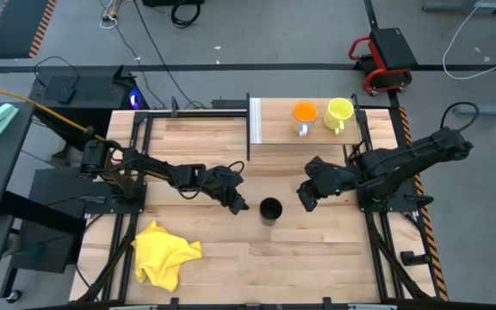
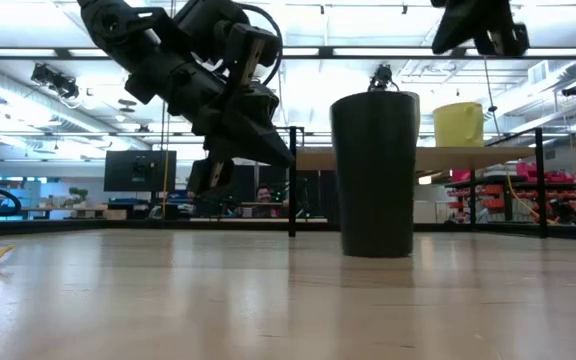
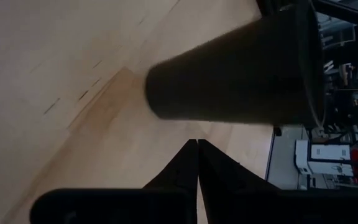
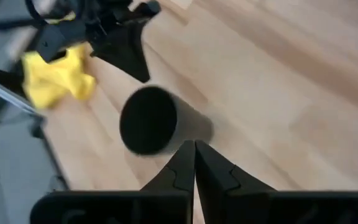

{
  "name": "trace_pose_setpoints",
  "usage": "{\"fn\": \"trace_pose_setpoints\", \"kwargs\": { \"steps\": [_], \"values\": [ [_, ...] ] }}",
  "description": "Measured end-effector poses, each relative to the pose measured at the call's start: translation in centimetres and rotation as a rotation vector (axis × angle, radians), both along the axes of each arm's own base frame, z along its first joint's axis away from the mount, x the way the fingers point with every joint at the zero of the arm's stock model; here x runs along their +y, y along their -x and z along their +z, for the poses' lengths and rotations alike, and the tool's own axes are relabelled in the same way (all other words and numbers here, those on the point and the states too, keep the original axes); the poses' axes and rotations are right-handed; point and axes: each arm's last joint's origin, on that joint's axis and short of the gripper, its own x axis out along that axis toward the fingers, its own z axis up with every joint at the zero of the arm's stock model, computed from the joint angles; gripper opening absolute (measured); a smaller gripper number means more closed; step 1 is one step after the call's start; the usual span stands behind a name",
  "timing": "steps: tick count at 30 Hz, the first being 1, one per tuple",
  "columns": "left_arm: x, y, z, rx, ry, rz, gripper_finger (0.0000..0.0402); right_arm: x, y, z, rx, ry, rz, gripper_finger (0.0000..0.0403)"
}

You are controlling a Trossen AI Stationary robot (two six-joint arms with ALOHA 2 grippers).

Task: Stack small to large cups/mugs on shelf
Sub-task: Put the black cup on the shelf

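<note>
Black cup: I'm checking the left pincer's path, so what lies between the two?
Only bare tabletop lies between the left pincer and the black cup. The high view shows this, with the shut pincer just beside the upright cup.

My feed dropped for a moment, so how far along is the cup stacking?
Done: the orange cup and yellow mug stand side by side on the shelf, not stacked. In hand: nothing; the left tool and right tool are shut, flanking the black cup on the table. Left: moving the black cup to the shelf and nesting all three.
</note>
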Motion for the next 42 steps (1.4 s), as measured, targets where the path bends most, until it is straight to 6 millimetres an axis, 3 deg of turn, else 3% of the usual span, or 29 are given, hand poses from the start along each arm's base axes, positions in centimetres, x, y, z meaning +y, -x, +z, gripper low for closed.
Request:
{"fn": "trace_pose_setpoints", "kwargs": {
  "steps": [5,11,18,42],
  "values": [
    [0.0,0.0,0.0,0.000,0.000,0.002,0.0024,-0.1,-1.6,1.8,0.085,0.076,0.071,0.0037],
    [0.1,0.0,0.0,0.000,0.000,0.001,0.0018,0.1,-3.9,-0.1,0.202,0.021,0.162,0.0087],
    [0.1,0.0,0.0,0.003,0.008,0.007,0.0017,-1.1,-5.1,-1.3,0.248,0.018,0.118,0.0129],
    [-0.5,-0.4,0.6,-0.058,0.018,0.062,0.0029,-0.5,-8.4,-4.7,0.293,0.030,0.175,0.0127]
  ]
}}
